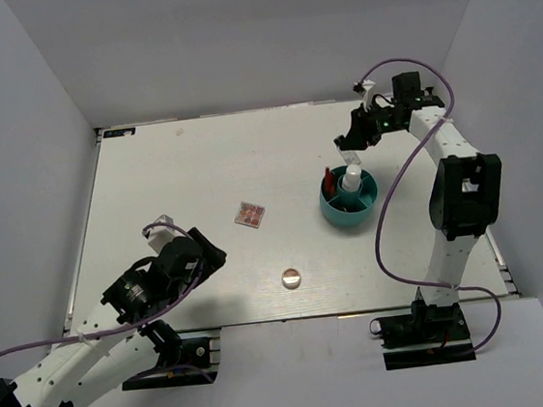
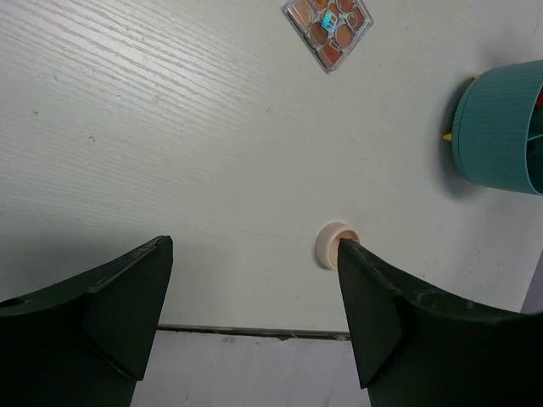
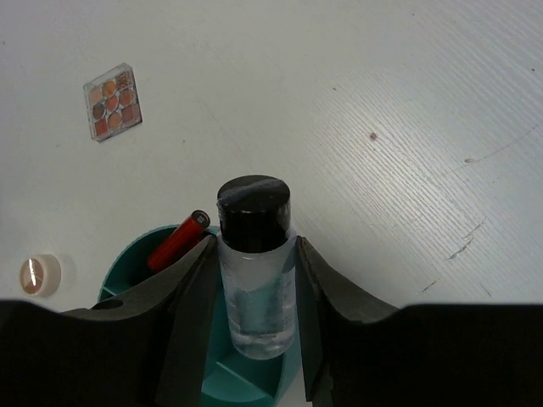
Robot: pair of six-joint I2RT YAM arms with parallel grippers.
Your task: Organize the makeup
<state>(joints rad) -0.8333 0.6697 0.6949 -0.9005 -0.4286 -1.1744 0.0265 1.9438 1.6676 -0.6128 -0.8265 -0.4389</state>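
- Bottle (image 3: 257, 297) in the right claw (image 3: 254, 250): clear, glossy, with shiny black cap (image 3: 253, 208).
- Tub (image 2: 501, 127) beyond the left claw (image 2: 252, 250): ribbed matt plastic.
- Table (image 2: 170, 127): matt white, grained.

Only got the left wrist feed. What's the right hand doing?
Observer: The right hand is closed on a clear plastic bottle with a black cap, at the teal round container.
Operator: Anything else in the container?
Observer: A red stick with a black tip leans inside it, beside the bottle.
Operator: Is the right arm anywhere near my side?
Observer: No. The top view shows it reaching over the right half of the white table, well apart from the left hand.
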